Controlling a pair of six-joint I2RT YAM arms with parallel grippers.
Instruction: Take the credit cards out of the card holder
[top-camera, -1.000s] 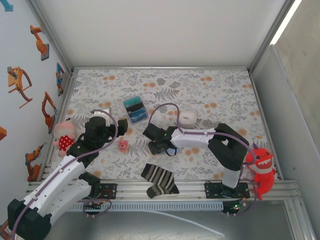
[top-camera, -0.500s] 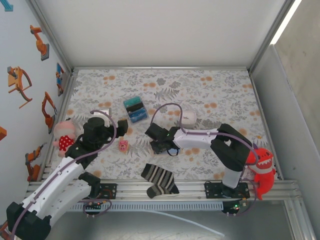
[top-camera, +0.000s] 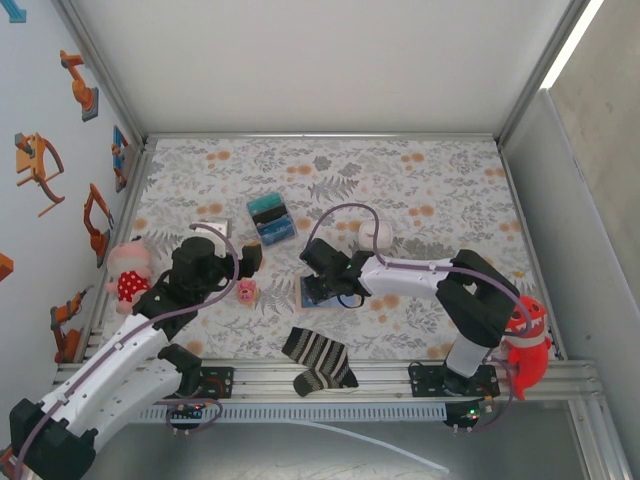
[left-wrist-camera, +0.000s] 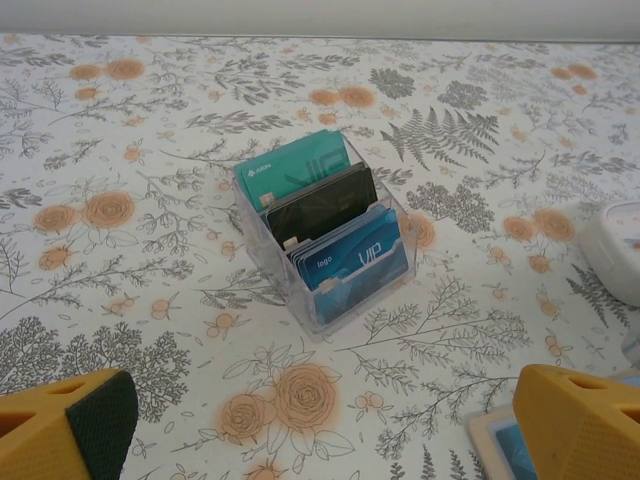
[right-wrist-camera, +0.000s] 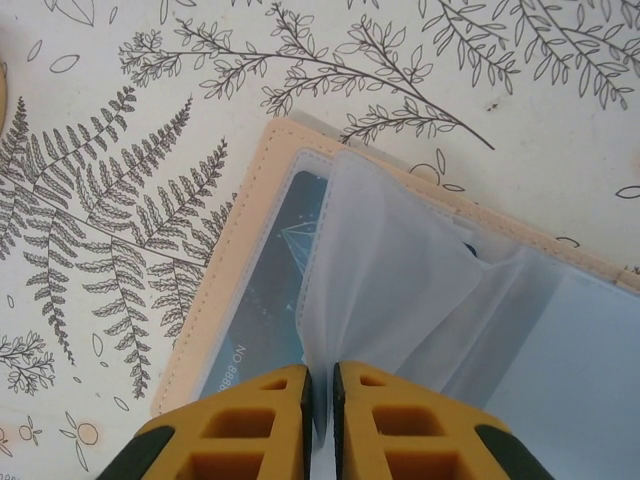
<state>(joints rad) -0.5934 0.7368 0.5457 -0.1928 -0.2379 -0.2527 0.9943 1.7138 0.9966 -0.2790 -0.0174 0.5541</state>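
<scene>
pinching sleeve of card holder (right-wrist-camera: 390, 270) | right tool (right-wrist-camera: 320, 378) | left tool (left-wrist-camera: 325, 425) spread wide

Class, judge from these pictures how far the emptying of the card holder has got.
Done: the card holder lies open on the table. In hand: the right gripper pinches a clear sleeve inside it, while the left gripper hangs open. Left: a card sits in its pocket, so pulling any out looks not yet begun.
</scene>
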